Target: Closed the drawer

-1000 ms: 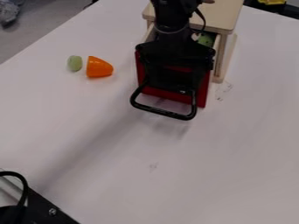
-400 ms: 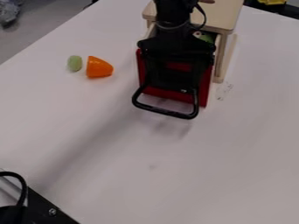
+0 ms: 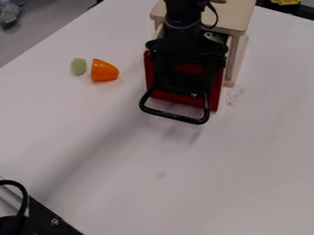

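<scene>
The drawer [image 3: 215, 93] stands partly out of its pale wooden cabinet [image 3: 234, 14], its red front facing us and the table's open side. We see the black gripper [image 3: 184, 69] hanging over the middle of that front, with red showing on both sides of it and through a gap in its black body. A black loop [image 3: 174, 116], the drawer's handle, reaches past the front's bottom edge in our view. The jaws are hidden from us, so we cannot tell whether they are clenched or released, nor whether they touch the front.

Inside the drawer, near its right wall in our view, we make out something green [image 3: 213, 37], partly covered by the arm. On the white table [image 3: 245, 151], to the left of the drawer, we see an orange piece [image 3: 103, 71] and, just beside it, a smaller pale green piece [image 3: 78, 66].
</scene>
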Robot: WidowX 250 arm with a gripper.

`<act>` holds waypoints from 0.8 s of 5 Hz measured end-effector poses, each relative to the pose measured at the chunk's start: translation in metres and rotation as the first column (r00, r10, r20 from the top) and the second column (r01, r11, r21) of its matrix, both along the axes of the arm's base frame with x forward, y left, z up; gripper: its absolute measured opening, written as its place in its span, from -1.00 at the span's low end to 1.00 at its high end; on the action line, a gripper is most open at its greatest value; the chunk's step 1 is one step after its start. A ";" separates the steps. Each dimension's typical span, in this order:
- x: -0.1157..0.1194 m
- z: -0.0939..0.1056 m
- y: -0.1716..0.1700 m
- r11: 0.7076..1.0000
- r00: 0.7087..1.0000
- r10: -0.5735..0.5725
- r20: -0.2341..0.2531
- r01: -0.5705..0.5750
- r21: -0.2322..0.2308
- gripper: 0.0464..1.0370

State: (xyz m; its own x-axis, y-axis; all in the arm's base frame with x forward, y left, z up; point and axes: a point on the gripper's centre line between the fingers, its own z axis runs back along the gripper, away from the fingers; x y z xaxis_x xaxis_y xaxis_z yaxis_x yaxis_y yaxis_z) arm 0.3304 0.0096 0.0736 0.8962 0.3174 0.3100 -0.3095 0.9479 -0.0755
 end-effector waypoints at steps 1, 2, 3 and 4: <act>0.009 0.003 0.007 1.000 1.000 0.002 0.021 -0.002 0.022 0.92; 0.019 0.010 0.042 0.995 0.993 0.096 0.067 -0.099 0.035 0.92; 0.020 0.010 0.042 0.994 0.992 0.099 0.074 -0.102 0.033 0.92; 0.026 0.015 0.039 0.995 0.990 0.098 0.099 -0.100 0.011 0.92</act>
